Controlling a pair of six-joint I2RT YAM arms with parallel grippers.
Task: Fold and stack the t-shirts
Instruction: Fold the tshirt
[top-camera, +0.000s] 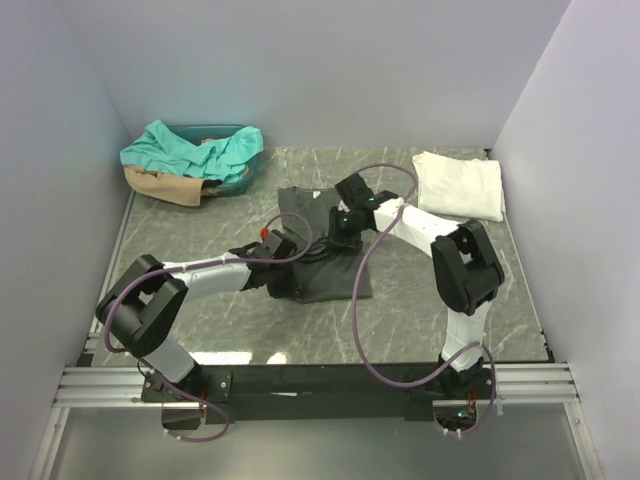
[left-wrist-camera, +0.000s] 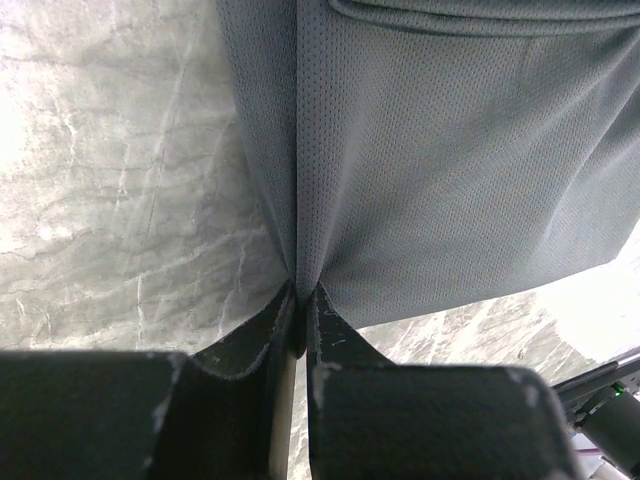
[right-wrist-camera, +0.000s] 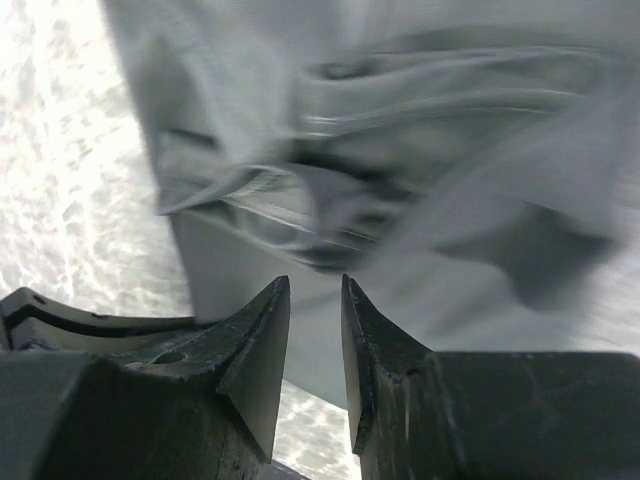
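Note:
A dark charcoal grey t-shirt (top-camera: 322, 278) lies partly gathered in the middle of the marble table. My left gripper (top-camera: 283, 243) is at its left edge, and in the left wrist view the fingertips (left-wrist-camera: 303, 292) are shut on a pinched fold of the grey mesh cloth (left-wrist-camera: 450, 170), which hangs taut from them. My right gripper (top-camera: 340, 236) hovers over the shirt's upper middle. In the right wrist view its jaws (right-wrist-camera: 315, 285) stand apart with nothing between them, above rumpled grey cloth (right-wrist-camera: 450, 200). A white t-shirt (top-camera: 460, 185) lies folded at the back right.
A teal basket (top-camera: 243, 176) at the back left holds a teal t-shirt (top-camera: 195, 150) and a tan one (top-camera: 160, 186) spilling over its rim. Pale walls close in the table on three sides. Purple cables loop from both arms.

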